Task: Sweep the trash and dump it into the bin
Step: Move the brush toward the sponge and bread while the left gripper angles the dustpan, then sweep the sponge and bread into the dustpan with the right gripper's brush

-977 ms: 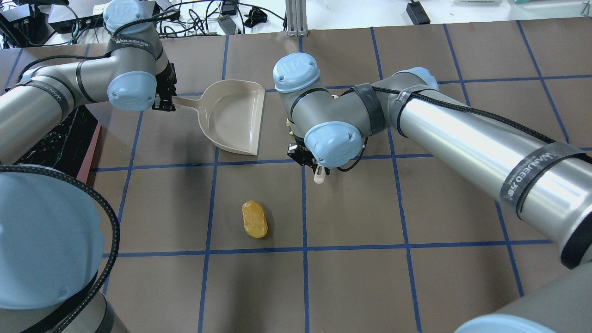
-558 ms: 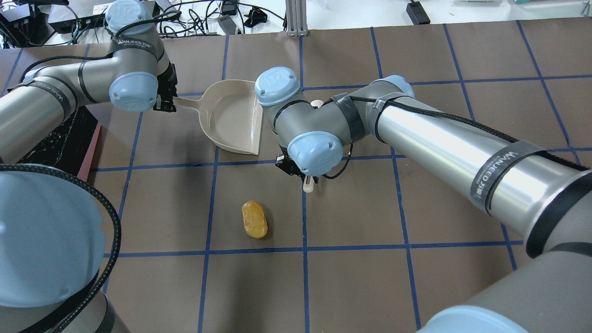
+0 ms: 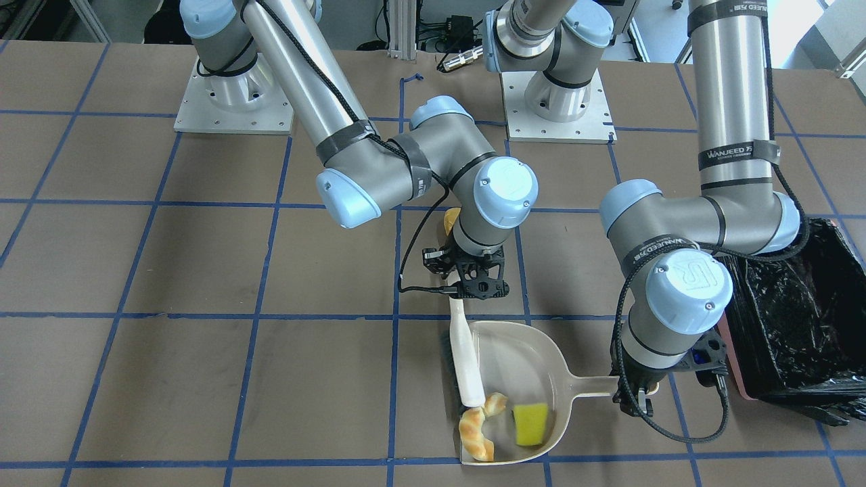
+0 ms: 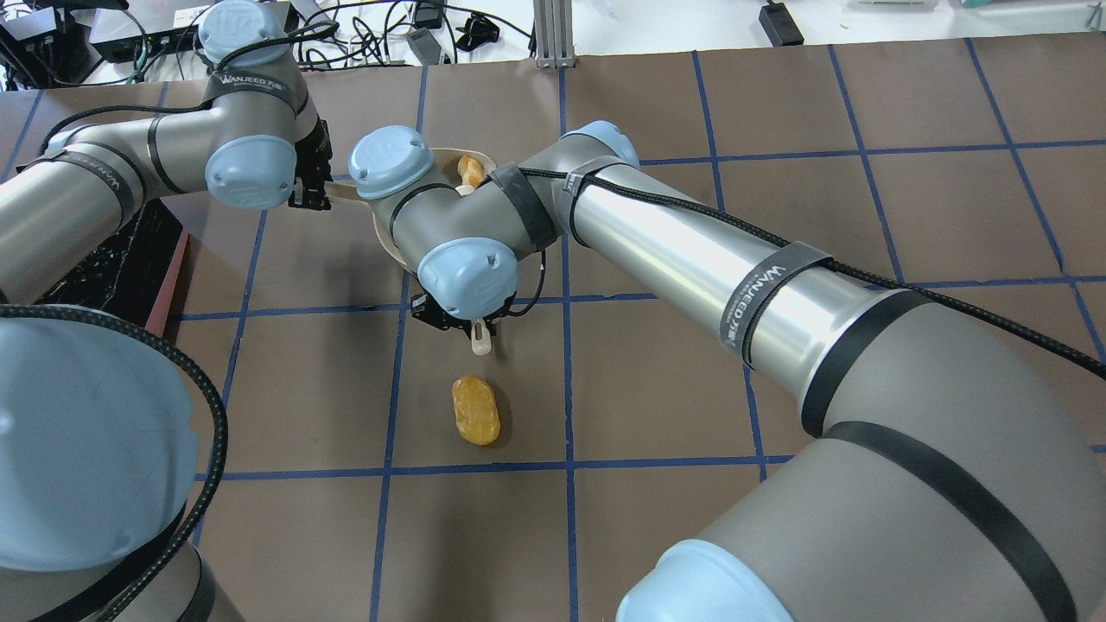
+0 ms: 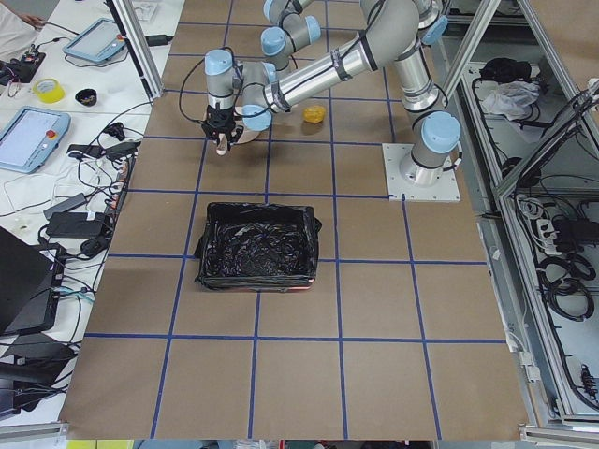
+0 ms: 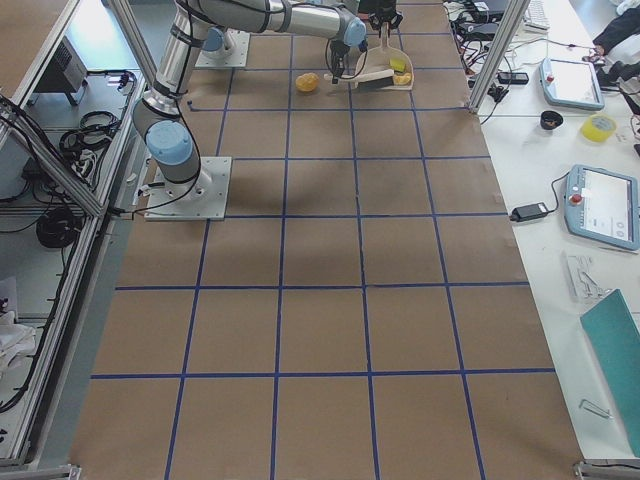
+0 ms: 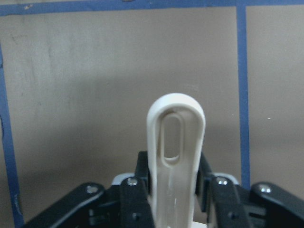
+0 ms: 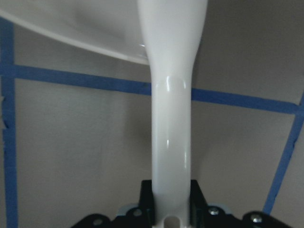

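three trash bits [image 3: 477,431] [image 3: 530,423] [image 4: 475,409] (two in the one dustpan [image 3: 534,358]), one brush [image 3: 465,362], one bin [image 3: 798,325], two grippers [image 7: 174,175] [image 8: 171,209]

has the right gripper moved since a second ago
Yes. In the overhead view the right gripper, holding the hand brush, went left across the vertical blue tape line toward the dustpan.

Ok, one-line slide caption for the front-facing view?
Right gripper holds the brush against the crescent at the mouth of the dustpan, yellow-green wedge beside it; left gripper grips the dustpan handle near the bin.

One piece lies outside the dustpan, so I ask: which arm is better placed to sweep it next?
Right: the right hand holds the brush, close to the golden-brown piece; the left hand holds the dustpan.
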